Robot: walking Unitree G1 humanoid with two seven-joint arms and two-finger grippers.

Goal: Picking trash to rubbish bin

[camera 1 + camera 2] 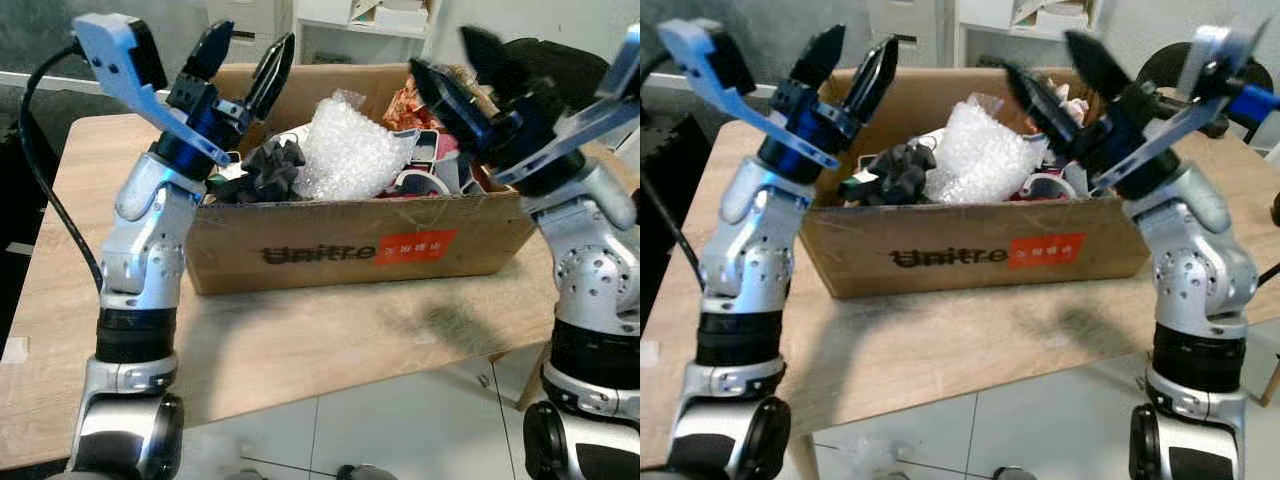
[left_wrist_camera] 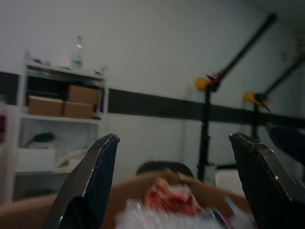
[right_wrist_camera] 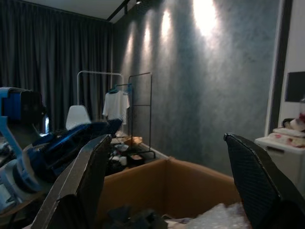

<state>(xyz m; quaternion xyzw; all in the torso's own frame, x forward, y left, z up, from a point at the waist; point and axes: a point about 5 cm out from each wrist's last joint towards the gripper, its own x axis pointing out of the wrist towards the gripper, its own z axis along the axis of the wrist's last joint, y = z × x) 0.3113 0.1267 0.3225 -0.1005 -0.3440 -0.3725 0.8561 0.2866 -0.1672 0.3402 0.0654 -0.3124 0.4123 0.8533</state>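
Observation:
A brown cardboard box (image 1: 330, 250) stands on the wooden table and serves as the bin. It holds bubble wrap (image 1: 345, 150), a crumpled black piece (image 1: 265, 170), red wrappers (image 1: 405, 105) and other scraps. My left gripper (image 1: 243, 62) is raised above the box's left end, open and empty. My right gripper (image 1: 462, 66) hovers over the box's right end, also open with nothing between its fingers. In the right wrist view the box's inner wall (image 3: 157, 188) lies below the spread fingers.
The wooden table (image 1: 300, 340) ends at a front edge, with white floor tiles (image 1: 380, 430) below. A black cable (image 1: 45, 190) hangs from my left arm. White shelves (image 1: 365, 20) and a dark chair (image 1: 1165, 65) stand behind the table.

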